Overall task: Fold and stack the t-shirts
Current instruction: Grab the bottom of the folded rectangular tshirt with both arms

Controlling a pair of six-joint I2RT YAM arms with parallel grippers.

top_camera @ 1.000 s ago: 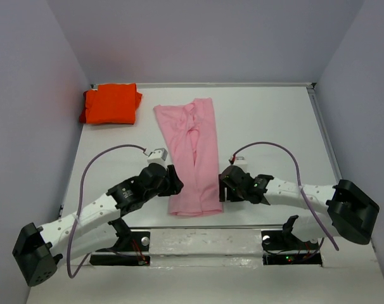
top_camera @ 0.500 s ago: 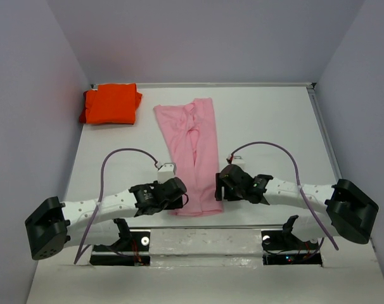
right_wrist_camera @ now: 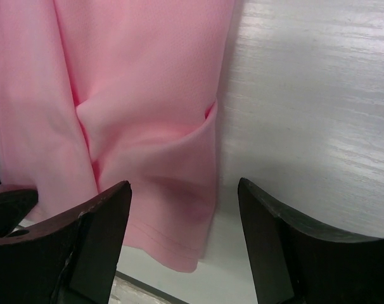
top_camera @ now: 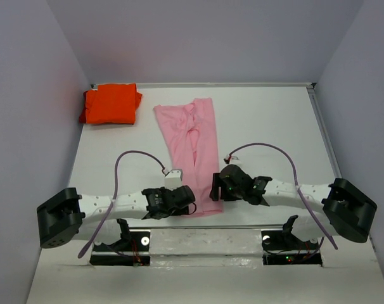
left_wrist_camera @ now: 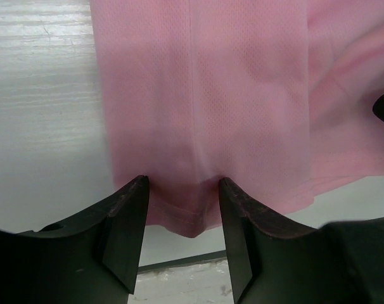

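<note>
White table (top_camera: pixel 268 120) spreads wide right of the pink t-shirt (top_camera: pixel 195 149); orange t-shirt (top_camera: pixel 111 104) sits far-left. Low-stretched arms set left gripper (top_camera: pixel 189 204) and right gripper (top_camera: pixel 215 190), both agape and empty, at its near hem corners.

On my screen I see a white counter (top_camera: pixel 268 126). Its surface has fine streaks, which show best in the two wrist views. A thin pale rail (top_camera: pixel 243 84) runs along its far edge, and a second rail (top_camera: pixel 325 136) follows its right edge. The two rails meet in the far right corner. Along the near edge lies a shiny strip (top_camera: pixel 204 239) that reflects the light. Plain lavender-grey walls close the counter on three sides: the back wall (top_camera: pixel 204 38), the left wall (top_camera: pixel 27 114) and the right wall (top_camera: pixel 363 95).
</note>
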